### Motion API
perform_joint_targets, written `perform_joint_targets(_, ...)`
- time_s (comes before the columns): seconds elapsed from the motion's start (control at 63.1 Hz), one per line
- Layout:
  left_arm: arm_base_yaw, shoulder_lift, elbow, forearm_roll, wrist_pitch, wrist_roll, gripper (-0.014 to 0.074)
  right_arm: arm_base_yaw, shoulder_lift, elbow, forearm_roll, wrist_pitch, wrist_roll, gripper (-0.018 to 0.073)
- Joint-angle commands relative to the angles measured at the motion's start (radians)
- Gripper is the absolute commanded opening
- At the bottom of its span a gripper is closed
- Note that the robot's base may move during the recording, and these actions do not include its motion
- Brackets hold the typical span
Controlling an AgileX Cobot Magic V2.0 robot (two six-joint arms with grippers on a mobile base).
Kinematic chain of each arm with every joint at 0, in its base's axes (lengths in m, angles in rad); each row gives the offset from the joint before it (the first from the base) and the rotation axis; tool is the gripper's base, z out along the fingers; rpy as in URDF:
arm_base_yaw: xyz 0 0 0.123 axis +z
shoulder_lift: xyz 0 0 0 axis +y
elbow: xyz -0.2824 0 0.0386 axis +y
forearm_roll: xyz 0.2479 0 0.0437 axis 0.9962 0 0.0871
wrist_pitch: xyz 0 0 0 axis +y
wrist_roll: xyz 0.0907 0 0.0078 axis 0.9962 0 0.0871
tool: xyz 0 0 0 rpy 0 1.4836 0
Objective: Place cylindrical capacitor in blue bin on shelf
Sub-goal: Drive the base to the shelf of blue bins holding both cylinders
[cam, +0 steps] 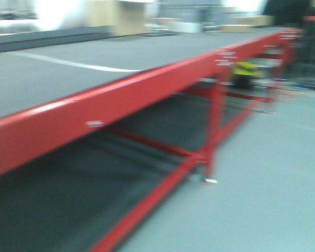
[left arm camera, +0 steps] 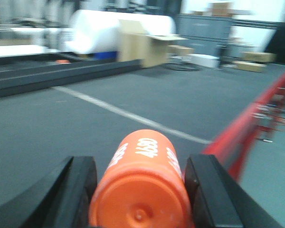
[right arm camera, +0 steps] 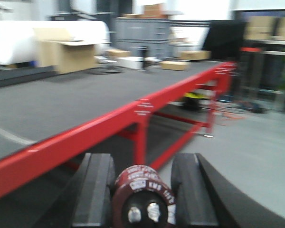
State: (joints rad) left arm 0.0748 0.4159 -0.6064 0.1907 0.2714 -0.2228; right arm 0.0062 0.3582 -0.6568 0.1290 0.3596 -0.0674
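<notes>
A dark grey surface (cam: 68, 73) edged by a red rail (cam: 147, 92) is seen in a blurred room, with an open cardboard box (left arm camera: 147, 45) beyond it. An orange cylinder (left arm camera: 140, 204) is pinched in the left pincer (left arm camera: 140, 175). The cylindrical capacitor (right arm camera: 142, 199) is clamped in the right pincer (right arm camera: 143, 180).

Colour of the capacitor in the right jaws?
Capacitor: dark maroon, pale print, black end face with two silver terminals. Best in right wrist view.
</notes>
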Motion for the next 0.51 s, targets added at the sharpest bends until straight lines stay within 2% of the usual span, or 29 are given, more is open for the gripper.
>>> perform_joint_targets(0.0,0.002,-0.003,0.0,0.002,-0.027,-0.006,-0.0111,0.003,-0.005,0.0,0.001,-0.031,-0.002,-0.0169)
perform_joint_targets(0.491,0.002,-0.003,0.0,0.002,-0.027,-0.006,-0.0111,0.003,-0.005,0.0,0.001,-0.031,-0.002,-0.0169)
